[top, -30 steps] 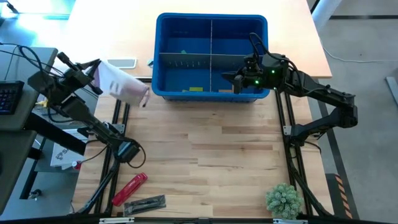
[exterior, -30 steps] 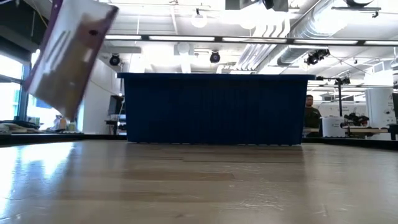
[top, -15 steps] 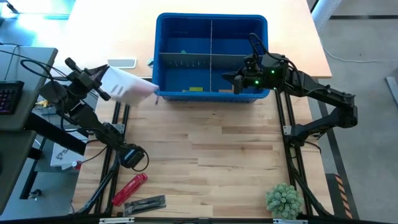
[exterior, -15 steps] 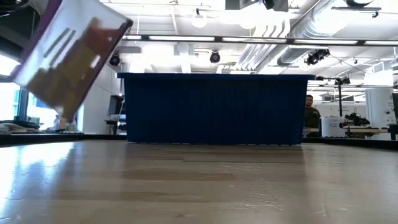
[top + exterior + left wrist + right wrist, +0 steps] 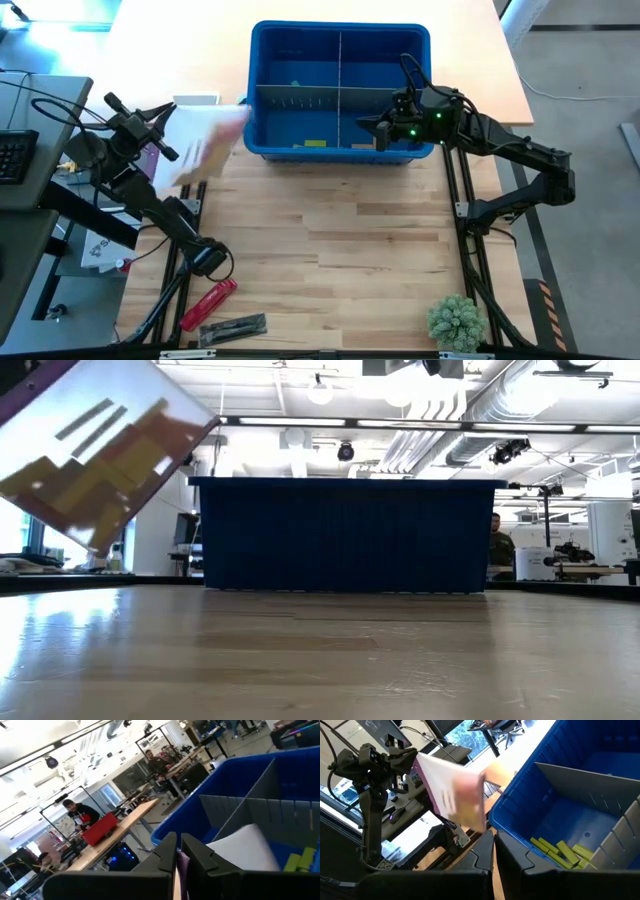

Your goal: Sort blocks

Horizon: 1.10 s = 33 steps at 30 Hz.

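Tan blocks [image 5: 110,460] seemingly fill the bag [image 5: 200,150] clamped between left fingers [image 5: 167,857].

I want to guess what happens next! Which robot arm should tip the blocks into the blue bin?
Left. Its gripper is shut on the clear bag of blocks, right beside the bin. The right gripper is shut and holds nothing.

An open lab or workshop hall: exposed ceiling ducts [image 5: 470,405], strip lights [image 5: 300,422], and far workbenches [image 5: 135,812] crowded with equipment, where people [image 5: 80,814] stand.
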Each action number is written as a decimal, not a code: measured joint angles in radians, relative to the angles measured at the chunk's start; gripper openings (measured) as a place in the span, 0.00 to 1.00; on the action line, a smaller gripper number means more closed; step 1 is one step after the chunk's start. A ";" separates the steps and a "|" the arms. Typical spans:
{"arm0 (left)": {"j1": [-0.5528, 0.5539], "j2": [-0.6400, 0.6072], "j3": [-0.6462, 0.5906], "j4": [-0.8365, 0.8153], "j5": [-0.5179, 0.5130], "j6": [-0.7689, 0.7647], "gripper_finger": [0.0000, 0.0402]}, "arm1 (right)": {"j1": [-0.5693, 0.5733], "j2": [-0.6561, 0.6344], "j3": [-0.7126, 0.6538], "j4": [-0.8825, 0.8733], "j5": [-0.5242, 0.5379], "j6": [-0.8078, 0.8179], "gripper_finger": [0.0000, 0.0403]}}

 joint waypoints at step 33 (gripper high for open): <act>-0.613 -0.030 0.000 -0.278 -0.519 0.083 0.00 | 0.000 0.000 0.000 -0.003 0.000 0.000 0.01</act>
